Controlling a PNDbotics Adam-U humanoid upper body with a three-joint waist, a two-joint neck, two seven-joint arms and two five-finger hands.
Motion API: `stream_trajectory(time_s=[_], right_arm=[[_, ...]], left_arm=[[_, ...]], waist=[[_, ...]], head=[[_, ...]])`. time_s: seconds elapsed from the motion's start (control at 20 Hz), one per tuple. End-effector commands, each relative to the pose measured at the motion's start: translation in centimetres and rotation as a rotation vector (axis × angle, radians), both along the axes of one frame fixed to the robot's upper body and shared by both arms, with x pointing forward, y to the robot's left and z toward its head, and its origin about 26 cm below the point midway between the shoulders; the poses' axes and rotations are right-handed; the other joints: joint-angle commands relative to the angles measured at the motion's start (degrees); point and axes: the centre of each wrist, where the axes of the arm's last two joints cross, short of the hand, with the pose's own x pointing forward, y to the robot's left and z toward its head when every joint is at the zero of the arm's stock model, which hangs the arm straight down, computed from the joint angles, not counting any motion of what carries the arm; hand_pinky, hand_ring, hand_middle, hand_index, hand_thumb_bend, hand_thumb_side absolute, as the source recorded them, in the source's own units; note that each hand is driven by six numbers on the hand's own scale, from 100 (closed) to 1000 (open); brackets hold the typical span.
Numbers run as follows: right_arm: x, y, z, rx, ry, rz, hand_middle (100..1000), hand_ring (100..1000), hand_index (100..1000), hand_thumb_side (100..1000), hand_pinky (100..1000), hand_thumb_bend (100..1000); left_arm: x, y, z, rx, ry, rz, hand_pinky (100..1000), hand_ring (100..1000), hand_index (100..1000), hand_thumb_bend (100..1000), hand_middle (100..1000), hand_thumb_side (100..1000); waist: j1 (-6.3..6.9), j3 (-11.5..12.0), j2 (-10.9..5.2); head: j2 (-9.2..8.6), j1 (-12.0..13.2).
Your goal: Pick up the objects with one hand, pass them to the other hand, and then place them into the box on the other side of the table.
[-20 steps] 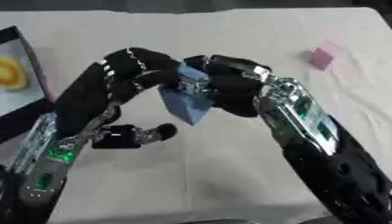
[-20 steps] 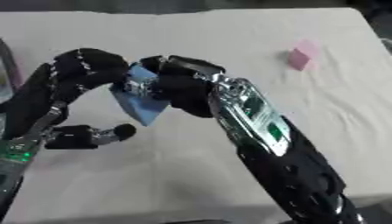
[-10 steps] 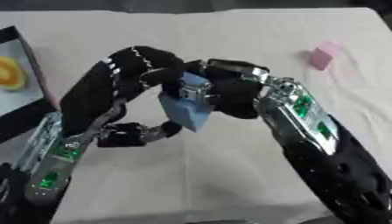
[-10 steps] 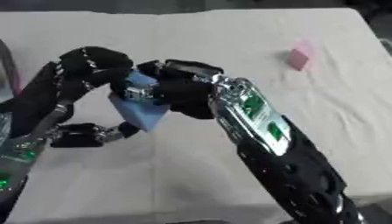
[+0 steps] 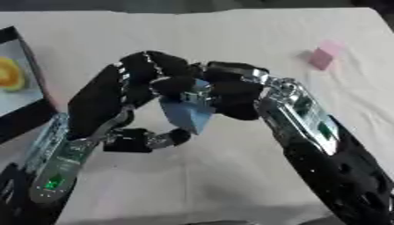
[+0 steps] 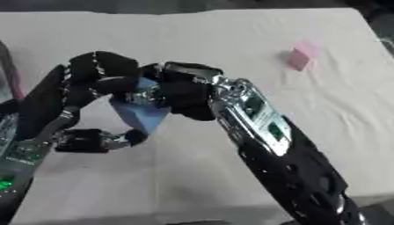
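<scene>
Left eye view: above the middle of the worktop [image 5: 231,39] I have the blue block [image 5: 187,115] between both hands, my right hand [image 5: 231,90] curled on its upper right side and my left hand [image 5: 142,83] arched over it from the left, fingers hooked onto its top, its point hanging down. Right eye view: the box [image 6: 6,70] I must reach lies at the left edge, nearer my left hand, while a pink block [image 6: 298,56] waits far right.
</scene>
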Motion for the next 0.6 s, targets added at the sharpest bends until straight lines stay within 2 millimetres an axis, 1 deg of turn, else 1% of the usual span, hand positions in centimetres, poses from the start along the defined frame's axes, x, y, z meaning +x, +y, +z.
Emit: stream_trajectory(time_s=[0.05, 0.1, 0.2, 0.35, 0.45, 0.6], right_arm=[[-0.01, -0.30, 0.64, 0.003, -0.017, 0.008, 433, 452, 558, 239, 812, 100], [-0.02, -0.31, 0.64, 0.003, -0.016, 0.011, 433, 452, 558, 239, 812, 100], [-0.03, -0.31, 0.62, 0.003, -0.013, 0.018, 434, 452, 559, 241, 811, 100], [-0.04, -0.31, 0.59, 0.002, -0.012, 0.029, 435, 452, 560, 245, 811, 100], [-0.06, -0.31, 0.59, 0.001, -0.012, 0.038, 436, 453, 562, 249, 811, 100], [-0.08, -0.33, 0.60, 0.001, -0.014, 0.051, 439, 454, 564, 256, 812, 100]], left_arm=[[-0.25, -0.27, 0.90, -0.012, -0.028, -0.037, 753, 781, 863, 472, 725, 100], [-0.27, -0.31, 0.93, -0.013, -0.028, -0.042, 752, 779, 859, 464, 720, 100], [-0.32, -0.39, 0.96, -0.014, -0.027, -0.051, 749, 775, 845, 408, 703, 100], [-0.35, -0.48, 0.97, -0.014, -0.025, -0.059, 749, 773, 834, 371, 688, 100], [-0.36, -0.52, 1.00, -0.015, -0.025, -0.061, 747, 771, 828, 366, 679, 100], [-0.37, -0.55, 1.05, -0.018, -0.025, -0.061, 743, 760, 818, 355, 642, 100]], waist=[[0.14, -0.11, -0.86], [0.13, -0.12, -0.87], [0.13, -0.15, -0.87], [0.11, -0.18, -0.87], [0.11, -0.20, -0.87], [0.13, -0.25, -0.87]], head=[[-0.14, -0.29], [-0.14, -0.29], [-0.14, -0.31], [-0.14, -0.34], [-0.14, -0.34], [-0.14, -0.37]])
